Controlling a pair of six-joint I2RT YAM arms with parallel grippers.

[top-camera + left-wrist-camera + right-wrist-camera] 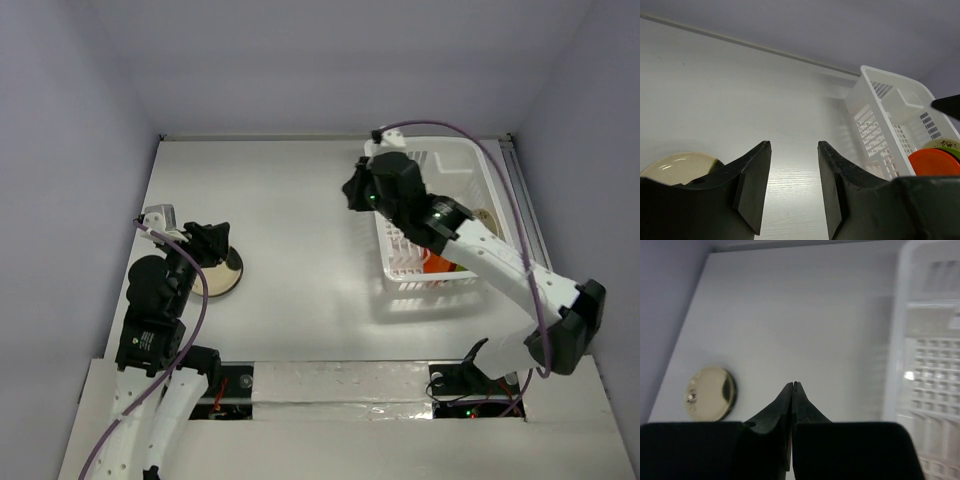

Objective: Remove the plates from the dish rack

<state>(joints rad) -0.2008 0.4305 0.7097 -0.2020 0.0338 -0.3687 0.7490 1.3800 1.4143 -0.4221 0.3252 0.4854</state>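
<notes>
The white dish rack (455, 170) stands at the back right. It holds an orange-red plate (438, 264) on edge and a tan plate (487, 216). A glossy cream-tan plate (224, 278) lies flat on the table at the left. My left gripper (222, 241) is open and empty, just above that plate's far edge. My right gripper (351, 192) is shut and empty, beside the rack's left wall. The left wrist view shows the open left gripper (794, 150), the cream plate (677, 167), the rack (875, 117), the orange-red plate (935, 162) and a yellow-green plate (942, 145). The right wrist view shows the shut right gripper (794, 385), the table plate (710, 392) and the rack (927, 365).
Grey walls enclose the table on the left, back and right. The rack sits close to the right wall. A bare white tabletop (290, 220) lies between the plate on the left and the rack.
</notes>
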